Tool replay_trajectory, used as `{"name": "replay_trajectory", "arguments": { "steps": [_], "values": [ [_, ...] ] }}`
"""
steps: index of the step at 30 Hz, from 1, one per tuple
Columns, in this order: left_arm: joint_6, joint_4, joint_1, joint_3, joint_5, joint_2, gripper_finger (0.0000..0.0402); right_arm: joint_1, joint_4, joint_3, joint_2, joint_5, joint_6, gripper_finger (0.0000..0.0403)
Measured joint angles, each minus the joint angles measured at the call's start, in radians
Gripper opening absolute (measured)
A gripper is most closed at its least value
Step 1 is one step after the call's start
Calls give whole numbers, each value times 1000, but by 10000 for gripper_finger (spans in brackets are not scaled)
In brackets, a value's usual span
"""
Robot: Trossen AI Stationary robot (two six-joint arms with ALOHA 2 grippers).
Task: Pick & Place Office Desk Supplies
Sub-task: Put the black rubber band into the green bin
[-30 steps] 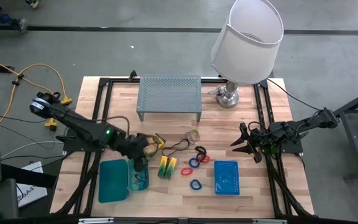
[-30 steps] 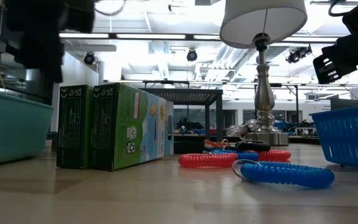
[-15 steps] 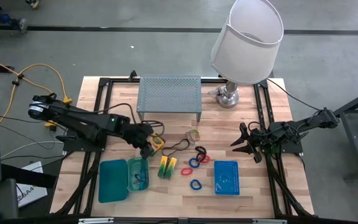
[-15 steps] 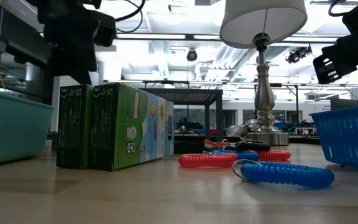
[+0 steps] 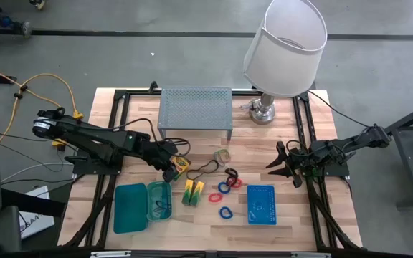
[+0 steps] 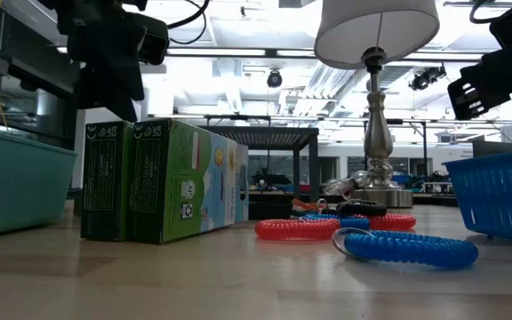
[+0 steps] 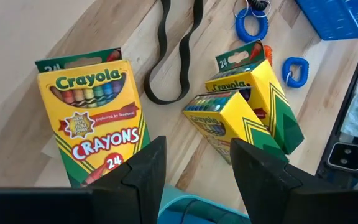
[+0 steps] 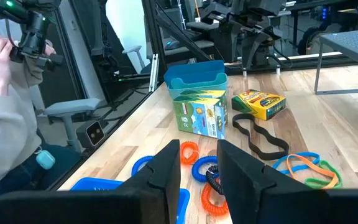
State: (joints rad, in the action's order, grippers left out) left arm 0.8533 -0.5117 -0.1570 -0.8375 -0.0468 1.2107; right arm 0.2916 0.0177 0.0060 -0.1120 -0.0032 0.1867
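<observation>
Wood table (image 5: 206, 229) in a workshop bay, concrete floor around it, grey riser (image 5: 196, 111) and lamp (image 5: 285, 43) at the back edge. Landmark for everything below: the flat crayon box (image 5: 181, 165).

Left gripper (image 5: 169, 163) hung just above that box, at its front-left edge, jaws spread with nothing between them; left wrist view showed the box face (image 7: 95, 121) right under the fingers (image 7: 143, 171). A second ago the gripper was at about the same height by the back rim of the teal trays, by half a second ago it had shifted over to the box, and since then it barely shifted. Box itself didn't move.

Two upright crayon boxes (image 5: 193, 191) stood side by side just toward the front of the table from the flat box. Teal trays (image 5: 131, 208) sat further front-left of it, one flat lid-like piece and one deeper bin (image 5: 159, 200) with something dark inside, can't tell what. Black band loop (image 5: 206, 168) lay just right of the flat box. Red, blue and black coil loops (image 5: 228, 183) clustered further right, one blue coil (image 5: 226, 212) apart toward the front. Blue basket (image 5: 262, 204) well right and front of the box.

Right gripper (image 5: 284, 166) waited well to the right of the box, near the table's right rail, jaws spread, empty, same pose in all three moments.

A person's sleeve (image 8: 8, 124) showed off-table in the right wrist view.
</observation>
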Motion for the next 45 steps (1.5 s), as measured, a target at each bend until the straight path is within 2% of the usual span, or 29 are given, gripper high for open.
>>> {"name": "replay_trajectory", "arguments": {
  "steps": [5, 11, 30, 36, 45],
  "values": [
    [-29, 1, 15, -7, 6, 27, 172, 0, 0, 0, 0, 0, 0, 94],
    [-122, 0, 62, -76, -5, 76, 172, 0, 0, 0, 0, 0, 0, 94],
    [-436, -136, 152, -482, 3, 461, 172, 0, 0, 0, 0, 0, 0, 94],
    [-464, -158, 164, -577, 67, 554, 172, 0, 0, 0, 0, 0, 0, 94],
    [-456, -162, 157, -598, 177, 603, 172, 0, -1, 0, 0, 0, 0, 94]
  ]
}}
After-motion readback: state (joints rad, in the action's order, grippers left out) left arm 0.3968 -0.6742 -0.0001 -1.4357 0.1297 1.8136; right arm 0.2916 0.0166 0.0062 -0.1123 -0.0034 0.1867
